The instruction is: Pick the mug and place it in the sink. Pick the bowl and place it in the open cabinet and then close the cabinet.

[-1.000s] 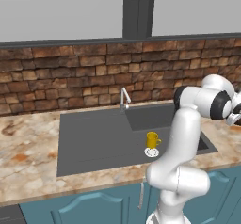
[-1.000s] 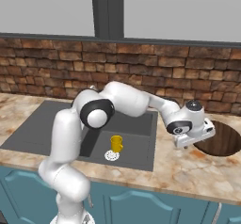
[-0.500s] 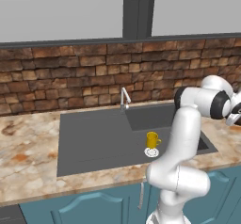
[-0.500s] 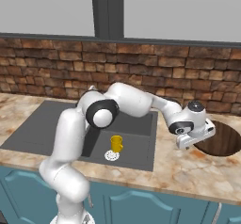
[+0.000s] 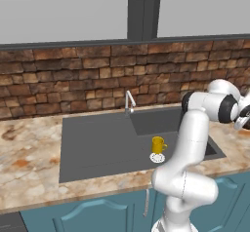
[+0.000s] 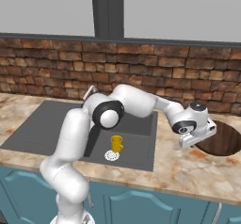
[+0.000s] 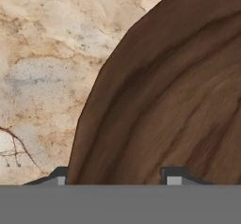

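The yellow mug (image 5: 157, 144) (image 6: 116, 143) stands upright in the dark grey sink (image 5: 97, 150) (image 6: 42, 126), beside the round silver drain (image 6: 111, 156). The brown wood-look bowl (image 6: 225, 139) (image 7: 179, 96) rests on the counter to the right of the sink. My gripper (image 6: 194, 142) (image 7: 117, 180) is low over the bowl's left rim and open. In the hand view one fingertip (image 7: 61, 178) is over the counter outside the rim, the other (image 7: 173, 178) over the bowl's inside. The teal wall cabinet is out of view.
A chrome faucet (image 5: 129, 101) stands at the back of the sink. The marbled counter (image 6: 188, 171) runs along a brick wall (image 5: 73, 80). Teal base cabinets (image 6: 141, 209) lie below. A dark grey upright unit (image 5: 144, 9) hangs above the wall.
The hand has edged slightly right and down toward the bowl's rim. The mug has stayed in the sink.
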You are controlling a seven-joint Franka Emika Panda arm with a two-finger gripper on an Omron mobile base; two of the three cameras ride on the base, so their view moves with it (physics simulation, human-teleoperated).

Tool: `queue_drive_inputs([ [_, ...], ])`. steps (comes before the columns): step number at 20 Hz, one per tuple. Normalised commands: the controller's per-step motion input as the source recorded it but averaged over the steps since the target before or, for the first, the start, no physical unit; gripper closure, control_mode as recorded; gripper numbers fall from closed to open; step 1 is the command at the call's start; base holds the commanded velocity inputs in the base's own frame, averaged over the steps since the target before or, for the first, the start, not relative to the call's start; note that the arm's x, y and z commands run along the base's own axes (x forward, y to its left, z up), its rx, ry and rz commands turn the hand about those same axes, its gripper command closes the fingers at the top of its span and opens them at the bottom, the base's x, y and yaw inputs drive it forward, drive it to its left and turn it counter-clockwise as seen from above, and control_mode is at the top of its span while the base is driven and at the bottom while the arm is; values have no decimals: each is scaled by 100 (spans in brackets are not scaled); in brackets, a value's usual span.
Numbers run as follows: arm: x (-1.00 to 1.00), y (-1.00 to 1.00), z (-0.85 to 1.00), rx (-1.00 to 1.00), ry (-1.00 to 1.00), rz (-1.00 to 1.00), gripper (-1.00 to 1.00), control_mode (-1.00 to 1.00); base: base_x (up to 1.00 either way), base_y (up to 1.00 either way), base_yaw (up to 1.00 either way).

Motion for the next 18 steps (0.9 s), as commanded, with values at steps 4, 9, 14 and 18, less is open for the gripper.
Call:
queue_drive_inputs([
  [4, 1, -14, -4, 0, 4, 2, 100, -100, 0, 0, 0],
  [9, -22, 6, 11, -6, -7, 1, 100, -100, 0, 0, 0],
  [14, -15, 24, 91, -18, -11, 10, 100, -100, 0, 0, 0],
  [18, -22, 26, 87, -9, -1, 7, 100, -100, 0, 0, 0],
])
